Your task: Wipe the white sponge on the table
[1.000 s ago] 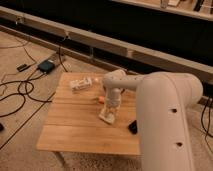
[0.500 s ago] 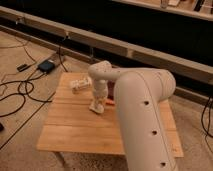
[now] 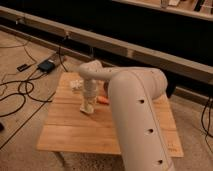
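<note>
Item: cables (image 3: 20, 92) and a small dark box (image 3: 46, 65) on the floor, left of the table (image 3: 75, 132).

Item: whitish knobbly object (image 3: 76, 84), far left part of the light-wood top.

Item: gripper (image 3: 88, 104), pointing straight down, fingers closed on the white sponge (image 3: 87, 107), which sits directly beneath it and presses on the planks left of centre. Its long axis cannot be told.

Item: orange thing (image 3: 102, 100), just right of the sponge, the nearest obstacle to a rightward stroke; open wood lies toward the near edge.

Item: one arm (image 3: 135, 115), bulky, covering the table's right half.

Item: dark wall with pale ledge (image 3: 150, 56) behind.
</note>
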`<state>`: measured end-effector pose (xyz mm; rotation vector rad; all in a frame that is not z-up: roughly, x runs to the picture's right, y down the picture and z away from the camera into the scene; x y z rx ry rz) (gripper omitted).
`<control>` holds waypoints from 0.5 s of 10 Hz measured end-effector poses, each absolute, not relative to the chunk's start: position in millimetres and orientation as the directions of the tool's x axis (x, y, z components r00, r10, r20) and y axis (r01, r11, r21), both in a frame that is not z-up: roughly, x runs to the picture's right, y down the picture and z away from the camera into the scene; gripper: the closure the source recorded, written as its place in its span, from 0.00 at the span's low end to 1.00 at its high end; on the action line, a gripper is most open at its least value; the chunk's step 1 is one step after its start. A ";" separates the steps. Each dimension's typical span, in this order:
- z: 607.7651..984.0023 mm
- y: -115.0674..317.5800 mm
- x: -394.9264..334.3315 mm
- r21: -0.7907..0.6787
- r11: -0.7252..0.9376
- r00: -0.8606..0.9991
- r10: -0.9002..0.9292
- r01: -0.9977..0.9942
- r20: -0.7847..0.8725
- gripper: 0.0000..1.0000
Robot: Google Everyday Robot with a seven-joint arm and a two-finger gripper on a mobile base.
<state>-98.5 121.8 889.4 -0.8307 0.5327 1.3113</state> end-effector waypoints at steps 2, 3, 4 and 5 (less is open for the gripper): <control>881.2 139.7 -95.7 -0.240 0.037 0.214 0.600 -0.970 -0.771 0.74; 878.0 144.7 -95.2 -0.247 0.034 0.218 0.595 -0.968 -0.773 0.66; 873.6 150.1 -95.3 -0.258 0.031 0.226 0.592 -0.966 -0.774 0.54; 870.0 153.0 -96.5 -0.268 0.031 0.233 0.592 -0.963 -0.771 0.45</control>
